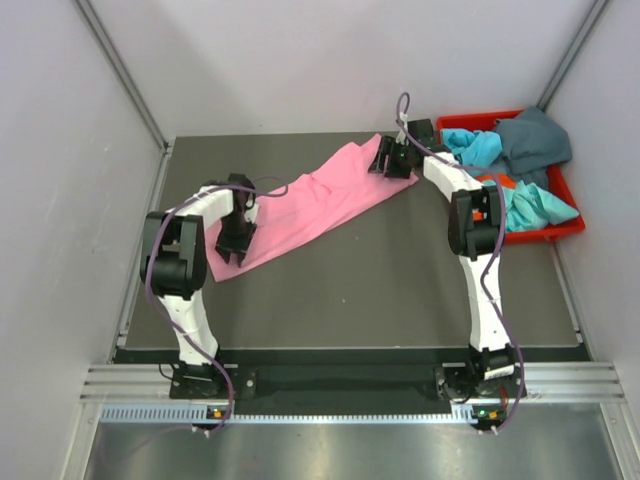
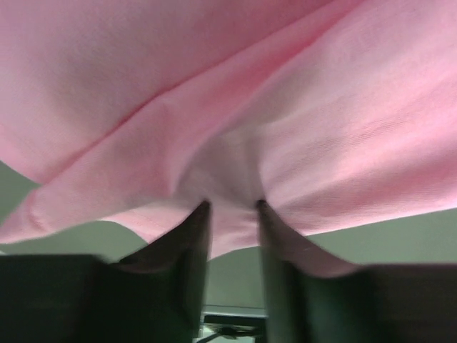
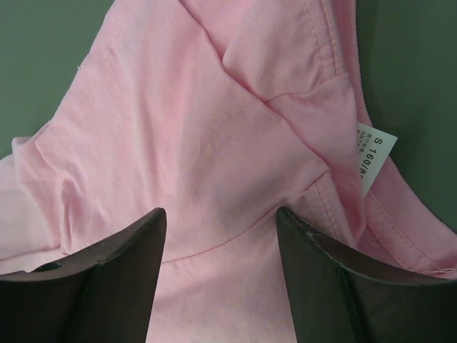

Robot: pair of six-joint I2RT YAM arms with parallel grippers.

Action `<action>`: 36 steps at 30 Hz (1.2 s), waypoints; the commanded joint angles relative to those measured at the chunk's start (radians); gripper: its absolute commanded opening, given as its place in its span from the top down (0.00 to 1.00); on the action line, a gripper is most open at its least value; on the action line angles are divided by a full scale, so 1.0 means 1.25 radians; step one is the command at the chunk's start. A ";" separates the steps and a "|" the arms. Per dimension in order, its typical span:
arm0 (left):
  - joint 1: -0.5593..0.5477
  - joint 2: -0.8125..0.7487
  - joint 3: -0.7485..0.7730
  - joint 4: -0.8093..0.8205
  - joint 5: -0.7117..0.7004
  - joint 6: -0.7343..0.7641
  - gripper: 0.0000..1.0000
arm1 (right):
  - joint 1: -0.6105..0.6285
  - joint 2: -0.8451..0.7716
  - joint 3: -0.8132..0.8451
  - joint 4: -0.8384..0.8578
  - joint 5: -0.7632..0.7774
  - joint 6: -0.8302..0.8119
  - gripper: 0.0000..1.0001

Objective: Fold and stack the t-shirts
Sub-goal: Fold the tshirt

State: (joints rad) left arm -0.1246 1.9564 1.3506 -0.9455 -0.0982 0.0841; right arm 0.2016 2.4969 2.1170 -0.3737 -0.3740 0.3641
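A bright pink t-shirt [image 1: 320, 200] lies stretched in a long diagonal band on the dark table, from near left to far right. My left gripper [image 1: 233, 250] is at its near-left end, and in the left wrist view [image 2: 230, 207] it is partly open over a bunched fold of the pink cloth [image 2: 285, 107]. My right gripper [image 1: 392, 160] is at the far-right end. In the right wrist view [image 3: 220, 214] it is open, jaws wide apart over the pink cloth [image 3: 200, 128] near the collar and a white size label [image 3: 375, 153].
A red plastic bin [image 1: 545, 235] stands at the far right and holds turquoise shirts [image 1: 475, 148], a dark teal-grey shirt [image 1: 535, 140] and a bit of orange cloth [image 1: 506, 181]. White walls close in the table on the left, back and right.
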 commanded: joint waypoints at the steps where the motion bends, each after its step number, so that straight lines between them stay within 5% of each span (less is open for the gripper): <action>1: -0.003 -0.007 -0.035 -0.022 -0.032 0.019 0.56 | -0.001 0.019 0.022 0.024 0.006 0.001 0.36; 7: -0.005 -0.067 0.024 -0.052 -0.076 0.042 0.46 | -0.001 0.003 0.007 0.022 0.008 -0.010 0.36; 16: -0.021 -0.197 0.057 -0.116 -0.077 0.124 0.53 | -0.001 -0.006 0.001 0.020 0.013 -0.020 0.36; 25: -0.051 -0.176 -0.003 -0.132 -0.085 0.220 0.54 | 0.003 -0.012 -0.003 0.023 0.018 -0.030 0.36; 36: -0.053 -0.126 -0.100 -0.006 -0.130 0.282 0.54 | 0.003 -0.023 -0.012 0.024 0.022 -0.041 0.36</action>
State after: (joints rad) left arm -0.1883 1.7771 1.2327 -1.0256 -0.2371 0.4019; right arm 0.2020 2.4966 2.1143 -0.3672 -0.3756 0.3405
